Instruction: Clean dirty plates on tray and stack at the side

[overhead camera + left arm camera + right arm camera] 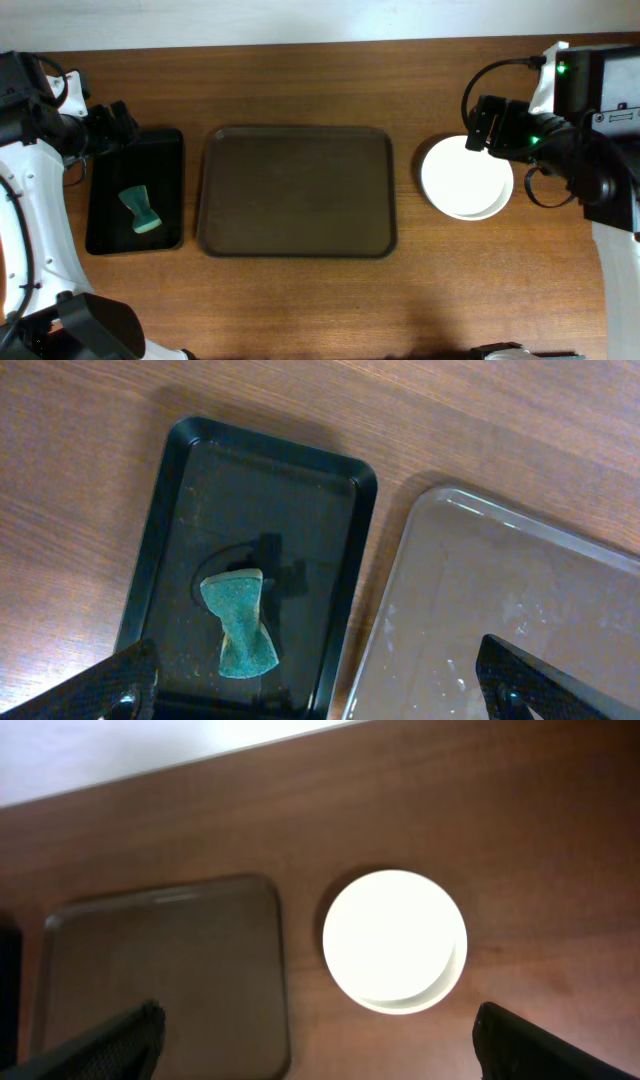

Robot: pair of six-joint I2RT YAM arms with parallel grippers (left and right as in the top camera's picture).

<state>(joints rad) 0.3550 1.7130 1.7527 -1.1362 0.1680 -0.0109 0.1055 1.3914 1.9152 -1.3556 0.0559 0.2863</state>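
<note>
The brown tray [296, 190] lies at the table's centre with nothing on it; it also shows in the left wrist view [520, 600] and the right wrist view [160, 980]. The plates [462, 178] sit in a stack on the table right of the tray, a white one on top, with lower rims showing at the edge [393, 940]. My left gripper [110, 125] is open and empty over the small black tray [320, 690]. My right gripper [480, 125] is open and empty, high above the stack [325, 1045].
A narrow black tray [160, 160] lies left of the brown tray and holds a teal sponge [141, 210]. Both show in the left wrist view, the tray [250, 500] and the twisted sponge [240, 625]. The table's far edge meets a white wall.
</note>
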